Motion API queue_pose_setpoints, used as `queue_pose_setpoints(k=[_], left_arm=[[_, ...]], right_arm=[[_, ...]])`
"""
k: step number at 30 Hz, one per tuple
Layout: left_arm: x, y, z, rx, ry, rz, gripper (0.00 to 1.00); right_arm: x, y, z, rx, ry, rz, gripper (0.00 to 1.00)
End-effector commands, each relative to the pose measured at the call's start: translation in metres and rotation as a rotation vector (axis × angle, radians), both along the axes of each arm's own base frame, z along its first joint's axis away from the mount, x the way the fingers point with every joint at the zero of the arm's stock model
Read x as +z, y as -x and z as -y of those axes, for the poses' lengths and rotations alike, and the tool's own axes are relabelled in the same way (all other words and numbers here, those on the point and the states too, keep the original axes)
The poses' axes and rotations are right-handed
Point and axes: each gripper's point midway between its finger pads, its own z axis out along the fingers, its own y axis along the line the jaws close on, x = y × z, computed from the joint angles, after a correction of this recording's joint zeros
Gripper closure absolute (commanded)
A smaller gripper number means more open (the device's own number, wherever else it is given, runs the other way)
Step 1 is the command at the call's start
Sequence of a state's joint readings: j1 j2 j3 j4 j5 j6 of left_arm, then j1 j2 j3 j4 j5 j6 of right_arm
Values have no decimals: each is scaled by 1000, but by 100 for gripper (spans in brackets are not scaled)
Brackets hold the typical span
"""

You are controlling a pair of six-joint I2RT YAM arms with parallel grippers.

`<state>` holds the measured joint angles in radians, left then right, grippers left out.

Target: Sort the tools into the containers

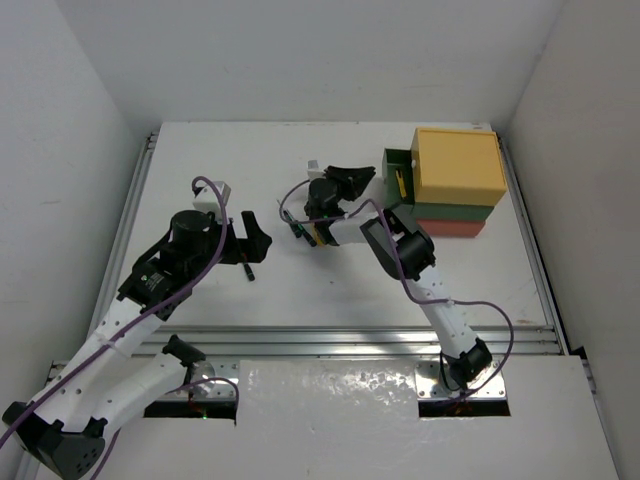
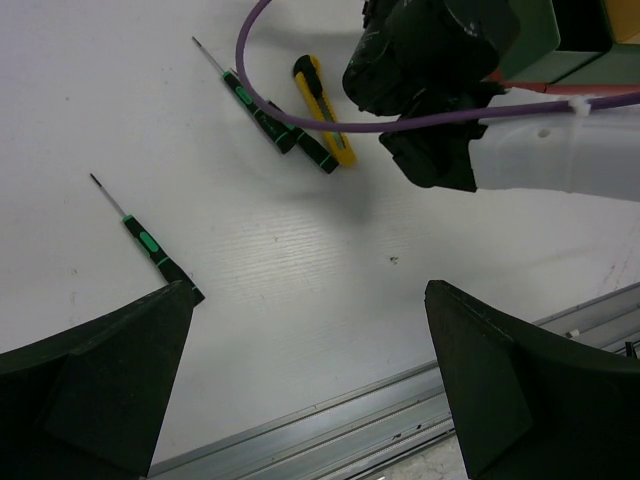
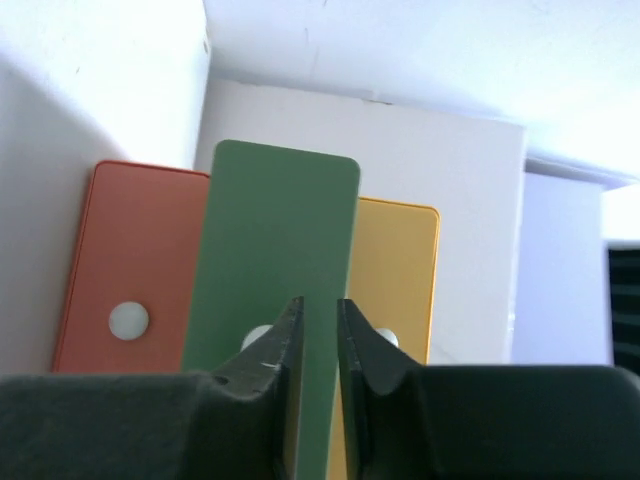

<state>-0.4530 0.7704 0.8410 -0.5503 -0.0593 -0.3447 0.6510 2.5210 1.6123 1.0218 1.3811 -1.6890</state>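
- Hanging over the white counter [image 1: 300, 290], the left pincer [image 2: 308, 292] is spread wide. Its black fingers [image 2: 100, 390] sit at the bottom corners of its wrist view with nothing between them.
- A thin screwdriver with a black-and-green handle [image 2: 148, 243] lies flat just ahead of one finger. Its tip points away, and its handle end reaches that finger's edge in the view.
- Farther off lies a second black-and-green screwdriver [image 2: 258, 108]. A short black-and-green piece continues its line, and I cannot tell whether that is another tool.
- A yellow-and-black utility knife [image 2: 325, 110] lies just beside this line, roughly parallel to it.
- The right pincer [image 3: 320, 315] is narrowed to a thin slit, with nothing seen gripped between its fingers [image 3: 275, 350]. It faces the front of the dark green plastic drawer [image 1: 398, 172].
- That drawer stands pulled out to the left of a stack at the counter's far right.
- The stack has a yellow rectangular plastic box [image 1: 458, 165] on top, a dark green box [image 1: 450, 210] in the middle and a red-orange box [image 1: 450, 228] at the bottom.
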Motion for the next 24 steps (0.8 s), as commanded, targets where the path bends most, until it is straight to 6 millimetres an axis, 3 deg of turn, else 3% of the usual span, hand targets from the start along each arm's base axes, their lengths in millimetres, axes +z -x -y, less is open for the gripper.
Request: queue_pose_setpoints(k=[1,4,5,10,11,12,13,14,21,22,24], left_arm=[[9,-4,3,-9,8,43,0],[9,-4,3,-7,7,42,0],[9,-4,3,-7,8,43,0],[8,-5,2,-3,4,41,0],[8,-5,2,-3,4,40,0],[8,-5,2,-2,3,40,0],[8,-5,2,-2,3,40,0],[7,-6,2,0,1,38,0],[6,-7,-1,19,-7,32,0],[5,-8,-2,28,-12,28,0],[5,-8,-4,39,-14,30,0]], right_arm=[[47,26,18,-92,-78,197,79],[31,24,18,-79,-59,169,76],[30,25,17,-79,-58,166,67],[27,26,4,-17,-49,154,64],[27,27,-5,4,-61,157,39],[33,27,-8,10,-73,171,16],[39,29,-12,8,-89,184,5],[43,30,-16,12,-87,183,1],[124,50,-41,57,-229,312,1],[147,58,-39,63,-268,350,1],[171,73,-40,75,-315,382,1]])
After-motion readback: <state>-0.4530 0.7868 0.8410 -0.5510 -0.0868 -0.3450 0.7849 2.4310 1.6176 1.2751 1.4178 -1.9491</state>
